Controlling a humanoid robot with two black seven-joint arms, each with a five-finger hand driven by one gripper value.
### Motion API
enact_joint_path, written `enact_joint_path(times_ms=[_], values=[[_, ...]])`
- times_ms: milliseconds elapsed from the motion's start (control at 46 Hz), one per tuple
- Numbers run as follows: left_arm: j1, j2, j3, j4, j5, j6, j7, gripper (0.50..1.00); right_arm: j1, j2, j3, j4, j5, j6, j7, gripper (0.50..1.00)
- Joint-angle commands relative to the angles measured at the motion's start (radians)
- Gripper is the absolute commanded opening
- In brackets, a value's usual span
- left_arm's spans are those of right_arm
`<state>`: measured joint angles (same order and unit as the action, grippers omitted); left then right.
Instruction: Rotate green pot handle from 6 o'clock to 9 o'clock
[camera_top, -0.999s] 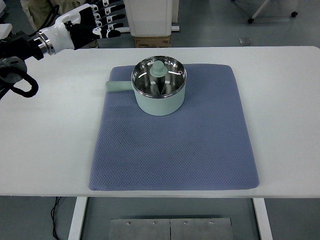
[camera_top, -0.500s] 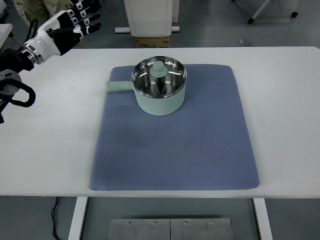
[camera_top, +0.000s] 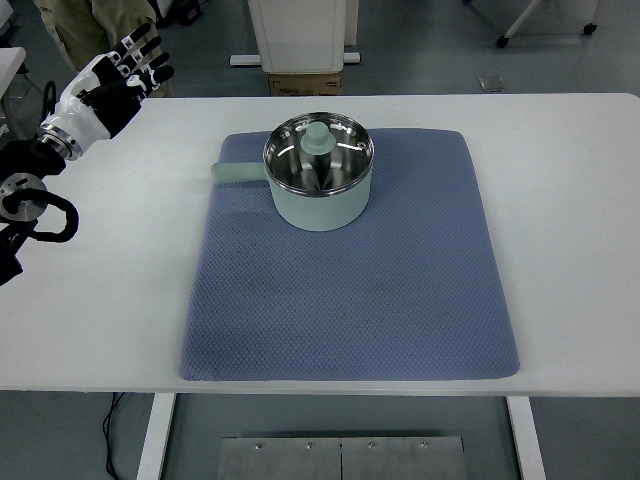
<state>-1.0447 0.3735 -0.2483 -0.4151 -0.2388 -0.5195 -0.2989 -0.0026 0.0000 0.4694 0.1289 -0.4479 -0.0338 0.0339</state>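
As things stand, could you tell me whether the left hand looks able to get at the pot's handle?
Probably yes. The left hand is open at the table's far left corner, and only bare table lies between it and the handle, which sticks out leftward from the green pot.

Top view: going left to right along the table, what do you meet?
Left hand → pot handle → green pot with its lid knob → right edge of the blue mat → bare white table.

matt green pot (camera_top: 318, 205), shiny metal lid (camera_top: 318, 153), textured cloth mat (camera_top: 350, 290)
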Motion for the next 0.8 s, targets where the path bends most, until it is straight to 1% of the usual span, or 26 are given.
enact_joint_path(times_ms=[0,152,282,586,782], values=[[0.025,-0.018,-0.020,0.027,0.000,0.000,0.001,1.000,0.000,0.000,0.000,0.000,0.000,0.000,0.000,1.000],[0.077,-0.036,-0.091,0.033,-0.034,0.003,0.003,1.000,0.001,0.000,0.000,0.000,0.000,0.000,0.000,1.000],[0.100,-0.053,-0.134,0.035,-0.062,0.015,0.018,1.000,0.001,0.000,0.000,0.000,0.000,0.000,0.000,1.000],[0.109,-0.079,-0.216,0.039,-0.088,0.018,0.021,1.000,0.000,0.000,0.000,0.000,0.000,0.000,0.000,1.000],[0.114,-0.133,-0.259,0.085,-0.088,0.019,0.021,1.000,0.001,0.000,0.000,0.000,0.000,0.000,0.000,1.000]])
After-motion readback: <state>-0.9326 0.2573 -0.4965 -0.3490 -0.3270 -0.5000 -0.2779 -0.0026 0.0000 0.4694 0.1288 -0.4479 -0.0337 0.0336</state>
